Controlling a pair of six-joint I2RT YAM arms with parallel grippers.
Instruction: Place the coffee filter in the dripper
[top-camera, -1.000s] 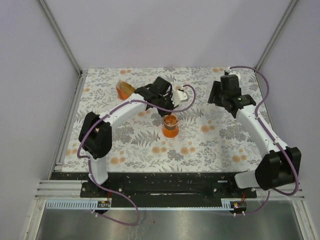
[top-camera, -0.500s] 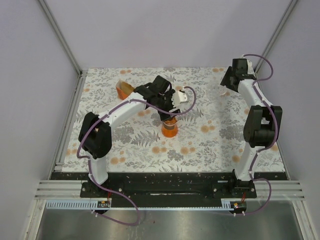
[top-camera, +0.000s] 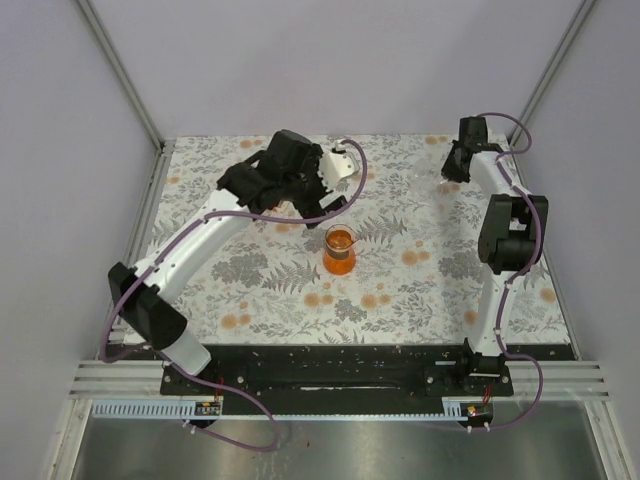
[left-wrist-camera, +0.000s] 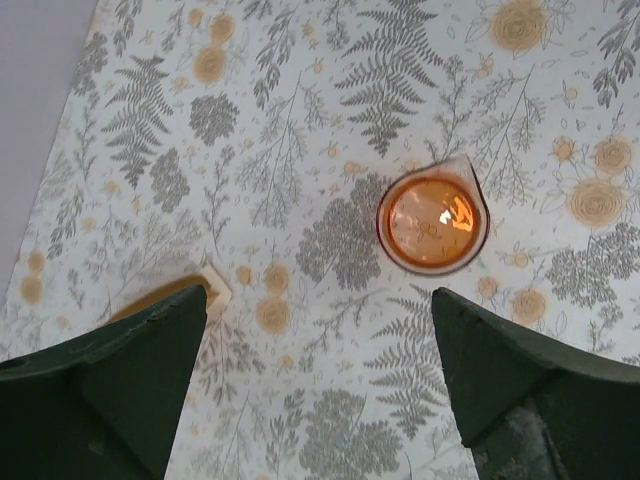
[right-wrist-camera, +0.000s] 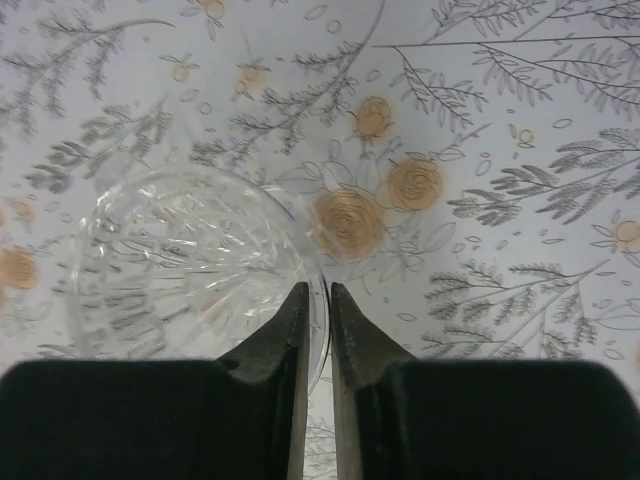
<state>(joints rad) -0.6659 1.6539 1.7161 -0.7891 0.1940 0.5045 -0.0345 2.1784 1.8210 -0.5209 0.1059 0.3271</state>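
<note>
Your left gripper hangs spread wide. The clear glass beaker of orange liquid stands on the floral worktop below it, just ahead of its right finger. Your right gripper is pressed nearly together over a clear ribbed glass bowl.

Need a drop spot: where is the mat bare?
Bare: the mat from the beaker to its near edge, plus right of the beaker. Crowded: far left, under the left gripper; far right corner, where the right gripper pinches clear ribbed glass.

White-shelled arms are carrying black joint housings and trailing purple cables (loosely looped); wedge-shaped fingers are showing dark green.
</note>
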